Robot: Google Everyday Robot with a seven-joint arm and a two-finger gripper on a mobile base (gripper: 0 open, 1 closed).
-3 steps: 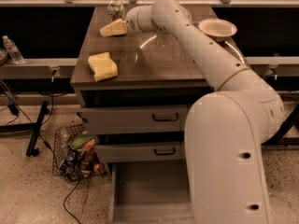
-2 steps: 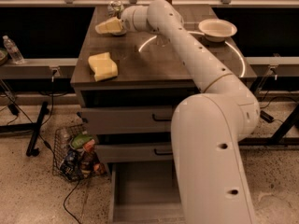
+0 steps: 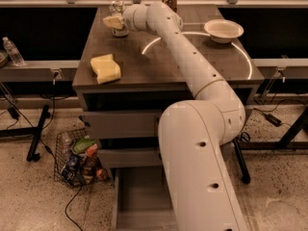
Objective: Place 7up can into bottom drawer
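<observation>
On the dark tabletop [image 3: 144, 66] at upper left, the gripper [image 3: 114, 22] is sitting at the 7up can [image 3: 117, 7], its hold impossible to tell, while the bottom drawer [image 3: 137, 196] is standing open below.

gripper [image 3: 114, 22] at 7up can [image 3: 117, 7], perhaps touching, bottom drawer [image 3: 138, 201] open below

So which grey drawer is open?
The lowest grey wood-look drawer, pulled out, inside showing; the two upper drawers are shut. The gripper is over the table, far left.
</observation>
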